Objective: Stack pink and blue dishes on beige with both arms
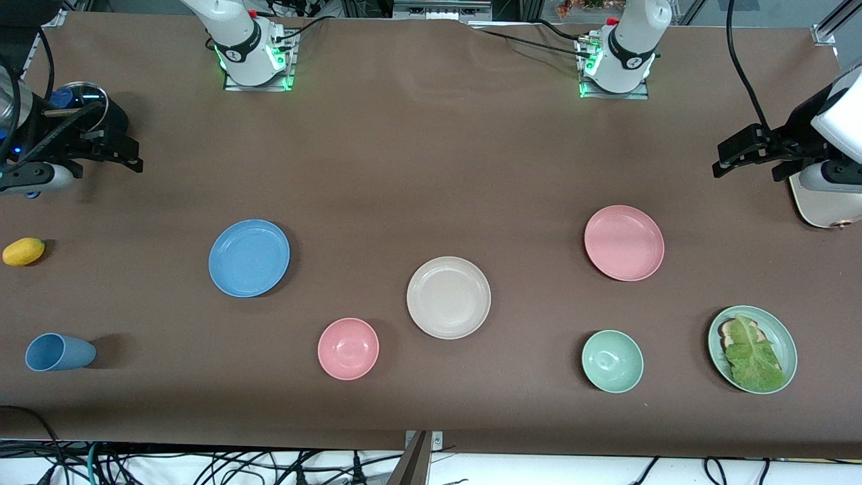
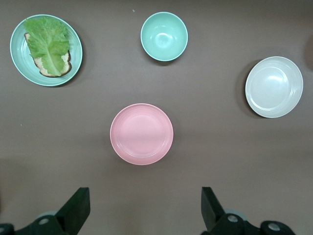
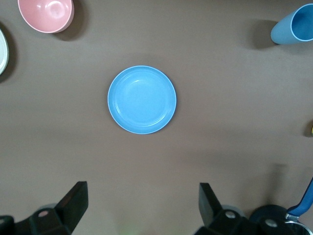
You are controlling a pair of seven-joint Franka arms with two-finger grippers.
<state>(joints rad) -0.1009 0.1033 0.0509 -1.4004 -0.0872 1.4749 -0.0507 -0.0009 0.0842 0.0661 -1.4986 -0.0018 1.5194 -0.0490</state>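
The blue plate [image 1: 249,258] lies toward the right arm's end of the table and shows in the right wrist view as the blue plate [image 3: 142,100]. Toward the left arm's end lies the pink plate [image 1: 624,242], also the pink plate [image 2: 142,133]. Between them, nearer the front camera, sits the beige plate [image 1: 448,297], seen too as the beige plate [image 2: 274,87]. All three are bare. My right gripper [image 1: 108,151] hangs high and open at its end of the table; its wrist view shows the right gripper [image 3: 143,191] empty. My left gripper [image 1: 747,165] is likewise high, and the left gripper [image 2: 144,196] is open and empty.
Near the front edge are a pink bowl [image 1: 348,348], a mint bowl [image 1: 612,361], a mint plate [image 1: 784,337] with lettuce, and a tipped blue cup [image 1: 59,352]. A lemon [image 1: 23,251] and a dark lidded pot [image 1: 84,101] sit at the right arm's end. A white object [image 1: 825,202] sits at the left arm's end.
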